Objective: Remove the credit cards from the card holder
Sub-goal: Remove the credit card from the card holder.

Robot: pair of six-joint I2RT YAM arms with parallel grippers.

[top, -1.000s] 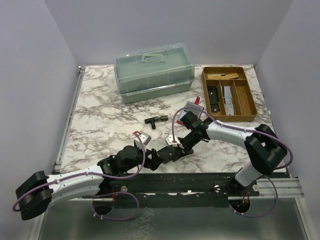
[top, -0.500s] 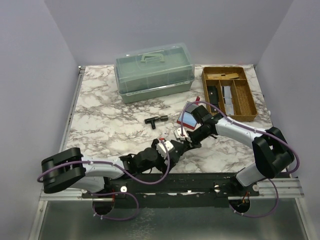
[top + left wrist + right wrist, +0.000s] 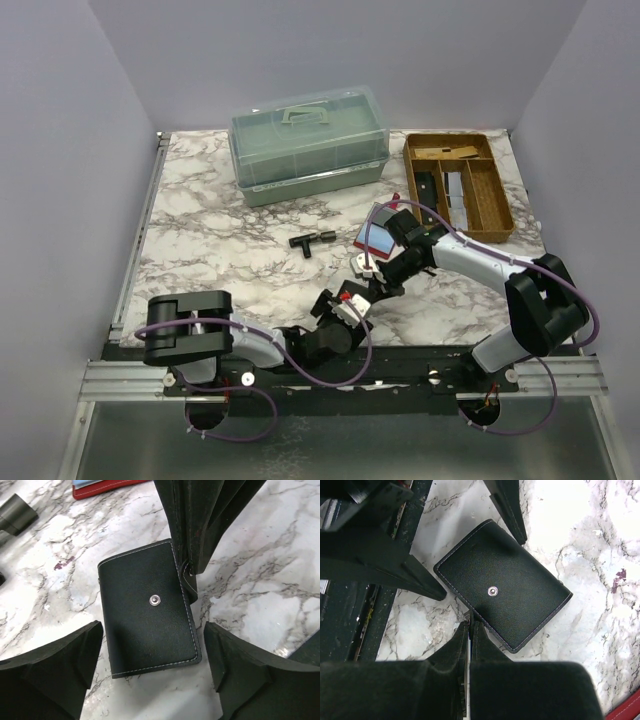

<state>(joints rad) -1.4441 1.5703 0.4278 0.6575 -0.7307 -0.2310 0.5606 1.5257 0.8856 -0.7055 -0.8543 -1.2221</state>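
On the far left of the marbled tabletop [image 3: 210,250] we see a green box [image 3: 308,145], and nearer us a small black T-piece [image 3: 312,241]. Our left pincer [image 3: 152,635] is spread wide and holds nothing, one finger on each side of the black holder [image 3: 135,645]. The holder lies flat and closed near the front edge, with its snap stud facing up. Our right pincer [image 3: 469,625] is fully closed, its tips against the holder's long edge. We cannot tell whether it pinches anything. Just beyond lies a blue card [image 3: 378,236] on a red holder [image 3: 100,490]. At the far right is a brown tray [image 3: 500,215] with what look like grey cards [image 3: 455,187] inside.
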